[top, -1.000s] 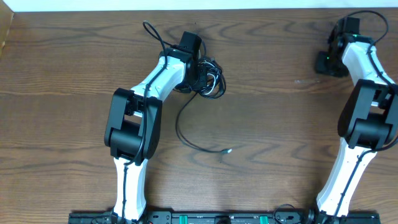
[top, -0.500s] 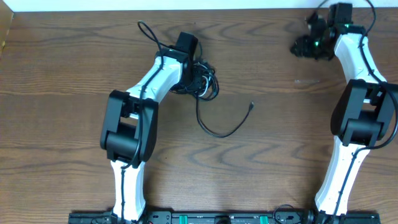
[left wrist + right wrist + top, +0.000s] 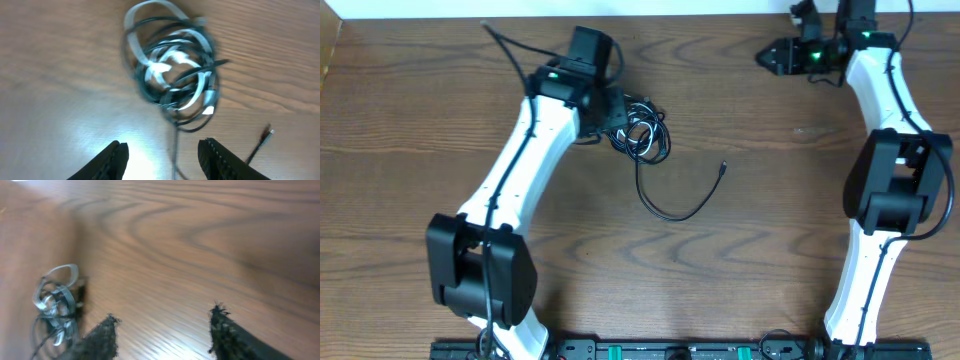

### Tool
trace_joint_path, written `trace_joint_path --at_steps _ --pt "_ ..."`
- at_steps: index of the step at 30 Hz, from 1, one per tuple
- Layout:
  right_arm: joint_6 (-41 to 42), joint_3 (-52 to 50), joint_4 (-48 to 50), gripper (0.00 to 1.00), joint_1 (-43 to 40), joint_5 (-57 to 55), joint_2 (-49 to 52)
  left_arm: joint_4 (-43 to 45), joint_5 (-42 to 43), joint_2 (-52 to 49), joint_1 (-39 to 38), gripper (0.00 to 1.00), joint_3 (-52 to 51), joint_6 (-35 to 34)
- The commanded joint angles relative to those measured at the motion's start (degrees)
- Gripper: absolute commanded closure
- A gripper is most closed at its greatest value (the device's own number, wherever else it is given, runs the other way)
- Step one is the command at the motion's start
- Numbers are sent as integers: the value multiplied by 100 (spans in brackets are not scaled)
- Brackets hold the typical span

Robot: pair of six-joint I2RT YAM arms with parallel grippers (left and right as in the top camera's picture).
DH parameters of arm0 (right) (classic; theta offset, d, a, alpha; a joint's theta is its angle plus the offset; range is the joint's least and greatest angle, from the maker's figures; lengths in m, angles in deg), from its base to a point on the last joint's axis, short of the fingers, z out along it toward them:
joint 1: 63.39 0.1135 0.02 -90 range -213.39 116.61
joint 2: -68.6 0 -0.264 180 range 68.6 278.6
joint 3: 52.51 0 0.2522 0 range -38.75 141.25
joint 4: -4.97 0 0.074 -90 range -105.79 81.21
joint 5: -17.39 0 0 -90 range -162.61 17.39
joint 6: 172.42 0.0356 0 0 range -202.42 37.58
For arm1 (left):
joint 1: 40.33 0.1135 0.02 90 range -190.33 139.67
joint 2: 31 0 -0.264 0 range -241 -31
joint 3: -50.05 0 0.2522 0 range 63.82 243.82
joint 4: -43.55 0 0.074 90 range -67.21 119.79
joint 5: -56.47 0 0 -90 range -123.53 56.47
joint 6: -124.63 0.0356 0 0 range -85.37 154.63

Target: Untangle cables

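Note:
The cables lie in a knot of black and white loops on the wooden table, left of centre at the back. One black strand curves out of it toward the front, ending in a small plug. My left gripper is just left of the knot, open and holding nothing. In the left wrist view the knot lies ahead of the open gripper, and one black strand runs down between the fingers. My right gripper hovers open at the far right. In its own view the open gripper holds nothing, with the knot far to its left.
The table's far edge runs close behind both grippers. A thick black arm wire sticks out to the left of the left wrist. The left arm's elbow hangs over the front left of the table.
My left gripper has opened and let go of the knot, and its arm has swung left. The right gripper moved left along the far edge and opened wider. The loose strand's plug swung toward the back.

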Motion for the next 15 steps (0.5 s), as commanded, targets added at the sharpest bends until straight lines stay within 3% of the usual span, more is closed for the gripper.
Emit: trace_joint_path --at_steps 1,7,12,15 --pt "289 81 52 38 435 861 7 -232 -136 -72 459 48 13 -308" --pt "1602 42 59 39 1156 872 11 -260 -140 -247 855 48 -116 -262" --pt "3134 35 -90 34 1794 -28 15 -284 -494 -387 925 47 -184 -264" --pt "3418 37 -68 32 2124 -490 15 -284 -522 -433 922 44 -184 -267"
